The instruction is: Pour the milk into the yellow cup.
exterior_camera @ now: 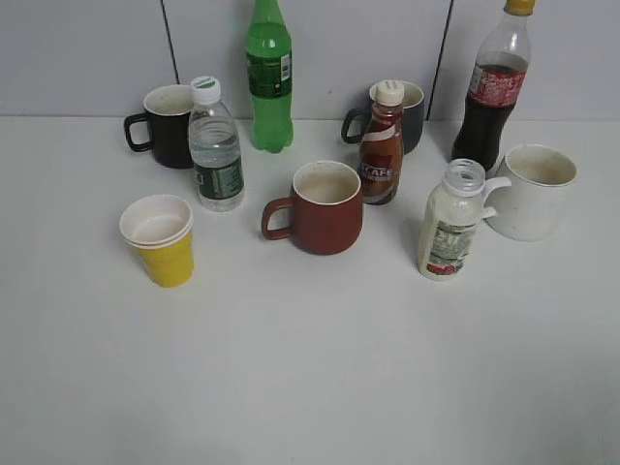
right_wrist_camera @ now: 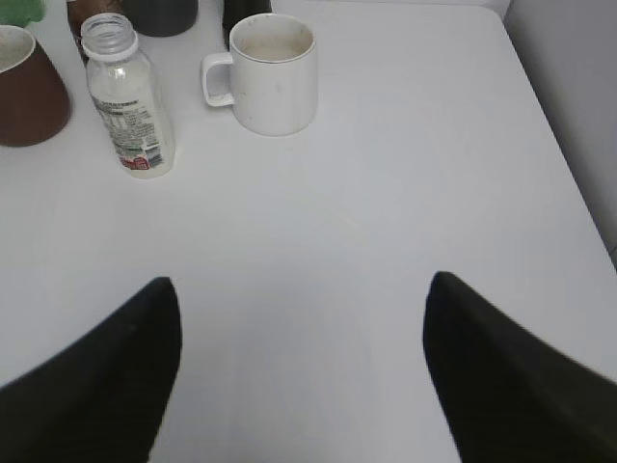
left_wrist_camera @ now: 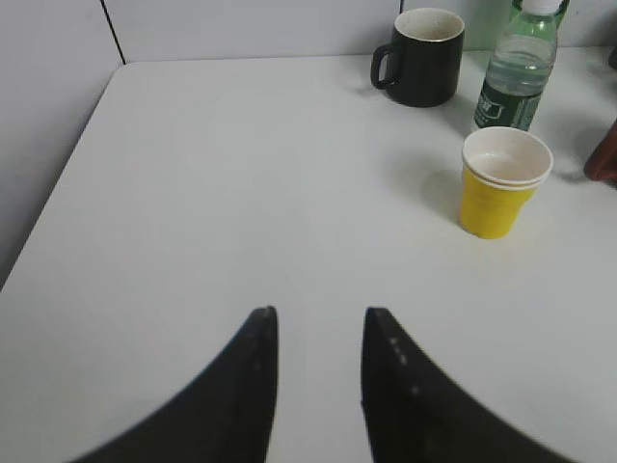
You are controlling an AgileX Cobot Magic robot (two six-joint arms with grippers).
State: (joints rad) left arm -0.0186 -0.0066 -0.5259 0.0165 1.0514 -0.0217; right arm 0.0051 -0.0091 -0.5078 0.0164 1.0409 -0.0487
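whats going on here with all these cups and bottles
Nothing is being handled yet. The milk stands uncapped and upright on the table, beside the white mug. The yellow cup sits far to the left, upright, near the water bottle. The left gripper and the right gripper both hover over bare table with jaws apart, holding nothing. Pouring hasn't started.
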